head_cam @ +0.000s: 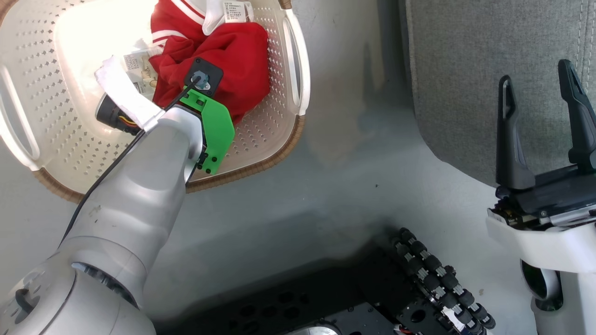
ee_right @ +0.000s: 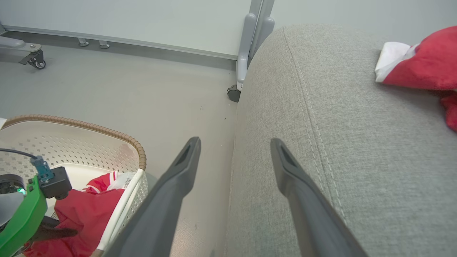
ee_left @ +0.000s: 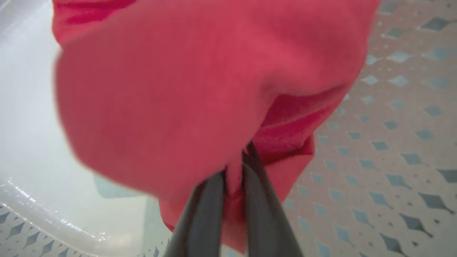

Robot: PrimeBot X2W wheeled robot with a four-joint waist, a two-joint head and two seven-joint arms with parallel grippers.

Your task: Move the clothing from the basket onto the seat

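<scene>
left claw [ee_left: 237, 167] pinching crumpled red garment [head_cam: 242, 60], label end toward basket [head_cam: 274, 139] rim; right claw [head_cam: 535, 72] wide by seat [head_cam: 465, 70]

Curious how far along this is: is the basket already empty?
No, a red garment lies in the basket, with the left gripper shut on a fold of it.

In basket [head_cam: 274, 130] clothing [head_cam: 233, 56], seat [head_cam: 465, 70] on R.
</scene>
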